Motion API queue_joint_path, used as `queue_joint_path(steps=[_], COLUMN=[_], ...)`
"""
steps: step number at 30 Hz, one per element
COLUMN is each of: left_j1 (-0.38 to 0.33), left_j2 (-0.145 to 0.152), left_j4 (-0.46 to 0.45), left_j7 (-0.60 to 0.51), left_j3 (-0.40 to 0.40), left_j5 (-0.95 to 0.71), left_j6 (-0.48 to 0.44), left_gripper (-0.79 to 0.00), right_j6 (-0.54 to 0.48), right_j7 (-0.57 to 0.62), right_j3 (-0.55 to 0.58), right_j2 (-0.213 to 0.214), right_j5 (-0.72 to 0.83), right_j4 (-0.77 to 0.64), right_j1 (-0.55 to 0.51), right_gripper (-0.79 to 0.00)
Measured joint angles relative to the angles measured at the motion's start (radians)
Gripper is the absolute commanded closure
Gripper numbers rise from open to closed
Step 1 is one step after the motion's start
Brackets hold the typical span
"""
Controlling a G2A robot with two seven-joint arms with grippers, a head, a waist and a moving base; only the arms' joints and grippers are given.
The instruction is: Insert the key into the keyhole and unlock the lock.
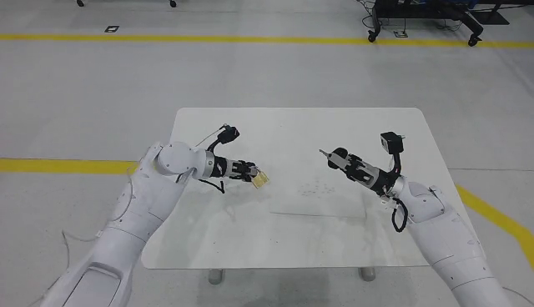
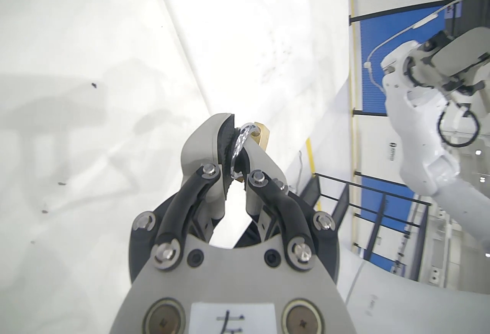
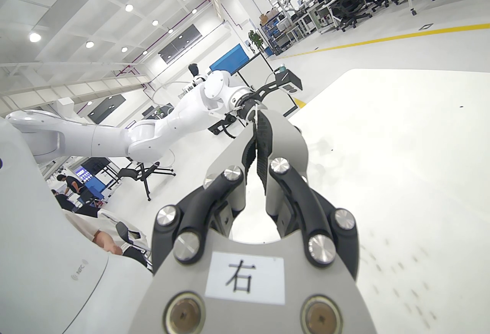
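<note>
Brass lock (image 2: pixel 263 134) clamped by its shackle (image 2: pixel 242 138) in the left gripper (image 2: pixel 238 138), above the white table (image 1: pixel 334 123); right gripper (image 1: pixel 332 156) well apart, pinched on a thin key (image 1: pixel 322 151). Grey floor (image 1: pixel 250 73) with yellow lines (image 1: pixel 250 38) around.

Left tool (image 2: pixel 238 139) and right tool (image 3: pixel 257 123) pinched closed, tips facing.
</note>
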Motion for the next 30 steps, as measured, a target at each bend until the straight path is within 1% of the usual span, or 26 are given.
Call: queue_joint_path(steps=[2, 4, 30], left_j1=[-0.04, -0.067, -0.065], left_j2=[-0.018, -0.024, -0.024], left_j4=[0.061, 0.098, 0.096], left_j7=[-0.033, -0.051, -0.048], left_j3=[0.028, 0.047, 0.047], left_j5=[-0.063, -0.061, -0.052], left_j6=[-0.019, -0.024, -0.024], left_gripper=[0.0, 0.0, 0.0], right_j6=[0.0, 0.0, 0.0], right_j7=[0.0, 0.0, 0.0], right_j3=[0.0, 0.0, 0.0], right_j2=[0.0, 0.0, 0.0], right_j5=[0.0, 0.0, 0.0], right_j4=[0.0, 0.0, 0.0], right_j1=[0.0, 0.0, 0.0], right_gripper=[0.0, 0.0, 0.0])
